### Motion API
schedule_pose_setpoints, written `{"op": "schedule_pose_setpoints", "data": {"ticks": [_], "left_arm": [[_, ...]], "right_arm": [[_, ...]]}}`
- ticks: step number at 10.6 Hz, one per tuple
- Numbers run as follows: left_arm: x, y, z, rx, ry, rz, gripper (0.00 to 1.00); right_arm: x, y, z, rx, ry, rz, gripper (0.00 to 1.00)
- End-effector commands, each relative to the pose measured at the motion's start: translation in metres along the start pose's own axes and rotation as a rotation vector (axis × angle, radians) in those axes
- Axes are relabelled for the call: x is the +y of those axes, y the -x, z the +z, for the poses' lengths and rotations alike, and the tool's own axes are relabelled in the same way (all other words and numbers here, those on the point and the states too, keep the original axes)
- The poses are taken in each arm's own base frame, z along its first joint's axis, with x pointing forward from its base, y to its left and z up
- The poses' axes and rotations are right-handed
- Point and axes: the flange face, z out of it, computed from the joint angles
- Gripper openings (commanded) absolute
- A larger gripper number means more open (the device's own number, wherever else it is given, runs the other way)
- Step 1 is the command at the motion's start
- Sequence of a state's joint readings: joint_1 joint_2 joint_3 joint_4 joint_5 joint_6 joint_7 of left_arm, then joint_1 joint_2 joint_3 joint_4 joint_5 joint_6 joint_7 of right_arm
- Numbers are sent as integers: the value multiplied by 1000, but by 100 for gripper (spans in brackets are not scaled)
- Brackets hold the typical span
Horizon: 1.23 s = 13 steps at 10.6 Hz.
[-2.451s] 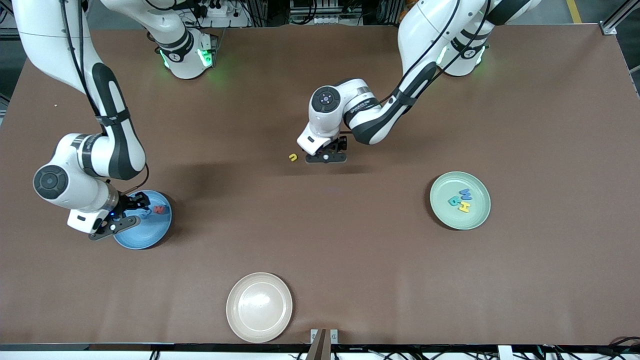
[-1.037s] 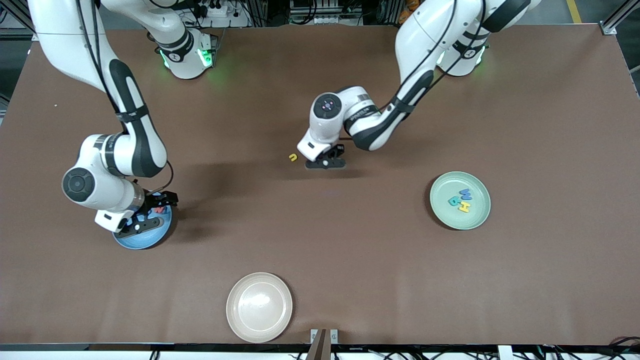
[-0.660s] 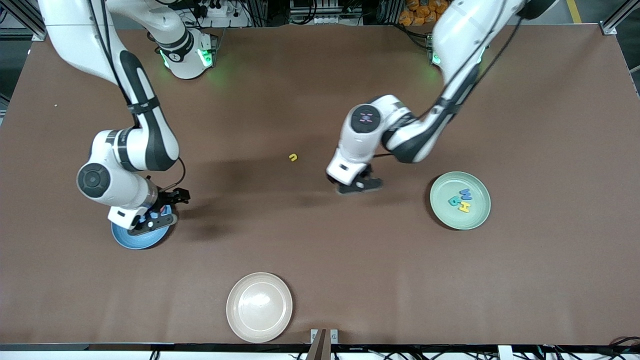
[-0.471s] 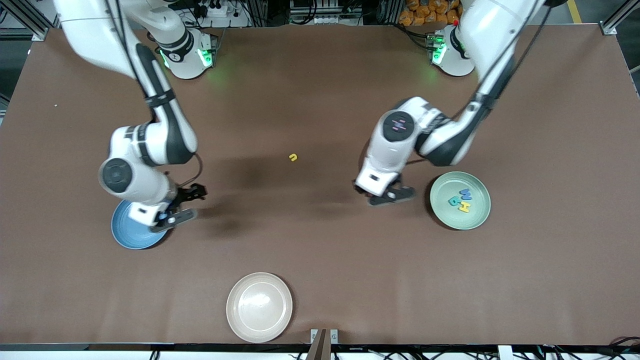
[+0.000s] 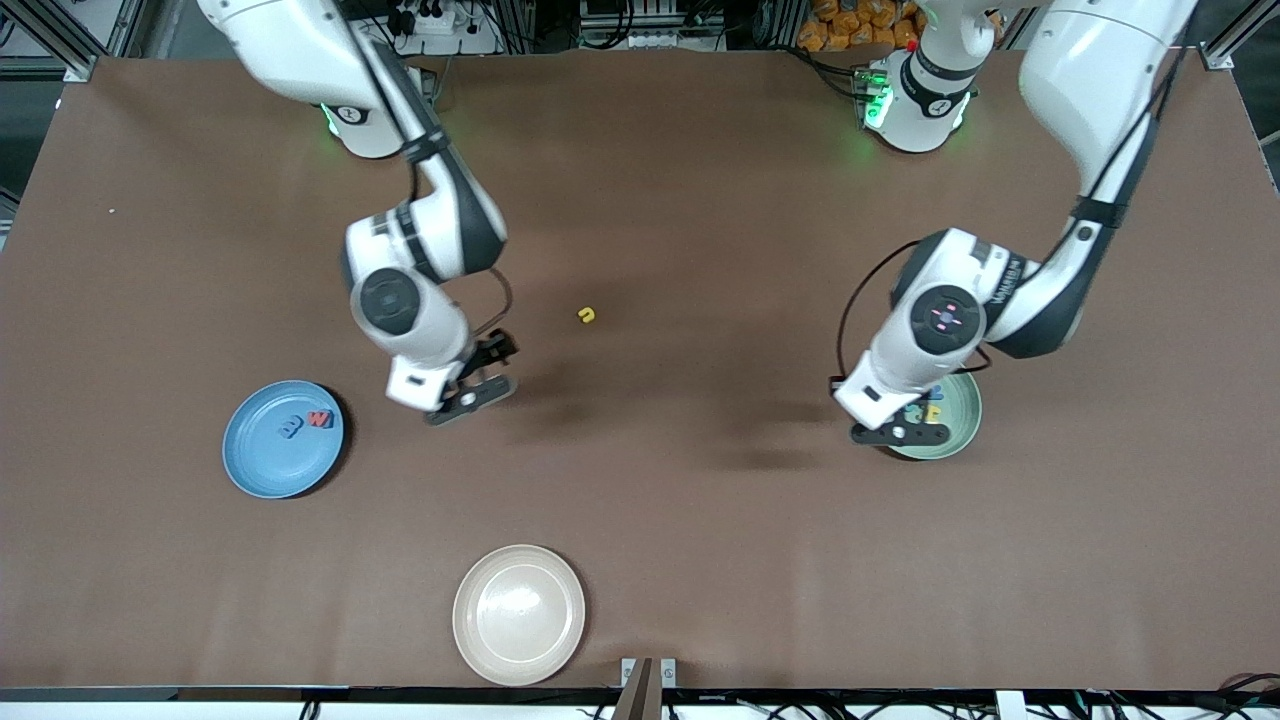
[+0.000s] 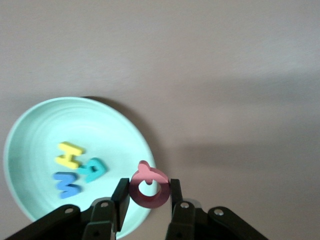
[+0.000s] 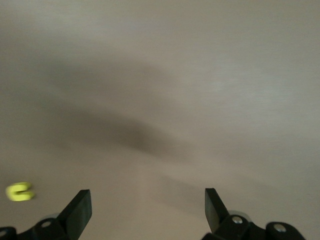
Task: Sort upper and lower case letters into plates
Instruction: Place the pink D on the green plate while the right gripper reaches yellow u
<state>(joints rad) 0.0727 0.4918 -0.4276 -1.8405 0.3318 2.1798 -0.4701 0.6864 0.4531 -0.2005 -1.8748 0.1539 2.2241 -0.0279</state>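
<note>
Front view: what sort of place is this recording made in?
Probably a robotics lab workbench: two arm bases bolted along a brown-covered table, aluminium framing and cables at its edge, and toy letters sorted into a blue plate and a mint plate.

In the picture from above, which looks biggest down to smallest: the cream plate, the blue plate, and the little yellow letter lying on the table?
1. Cream plate, slightly bigger, though it lies nearer the camera, so unsure.
2. Blue plate.
3. Yellow letter, by far the smallest.
</note>
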Motion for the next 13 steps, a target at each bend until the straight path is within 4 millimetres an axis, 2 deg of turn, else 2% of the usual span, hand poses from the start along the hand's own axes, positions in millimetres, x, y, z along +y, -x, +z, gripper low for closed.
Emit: {"op": "schedule_pose_setpoints", "data": {"ticks": [1, 2, 3, 4, 5, 7, 9, 10, 12, 13], "left_arm": [[-27, 16, 12, -51, -46, 12, 0], [-42, 14, 19, -63, -55, -9, 27], [-59, 10, 22, -66, -61, -16, 71], [-63, 7, 17, -58, -58, 14, 100], [-65, 3, 1, -31, -60, 7, 100], [-69, -3, -38, 4, -75, -1, 100], [-72, 4, -83, 20, -62, -28, 100], [-70, 5, -108, 9, -64, 12, 100], [-83, 2, -170, -23, -67, -18, 100], [-90, 6, -196, -49, -44, -46, 100]], "right_arm": [[-73, 12, 5, 20, -27, 47, 100], [-101, 18, 18, 11, -33, 55, 100], [-129, 27, 29, 7, -39, 26, 100], [-144, 38, 41, 8, -45, 17, 100], [-155, 51, 57, 12, -43, -3, 100], [-163, 68, 81, 19, -19, -27, 100], [-165, 73, 87, 7, -12, -23, 100], [-165, 73, 87, 6, -11, -16, 100], [-167, 71, 90, 18, 26, 5, 100], [-168, 69, 93, 31, 65, 7, 100]]}}
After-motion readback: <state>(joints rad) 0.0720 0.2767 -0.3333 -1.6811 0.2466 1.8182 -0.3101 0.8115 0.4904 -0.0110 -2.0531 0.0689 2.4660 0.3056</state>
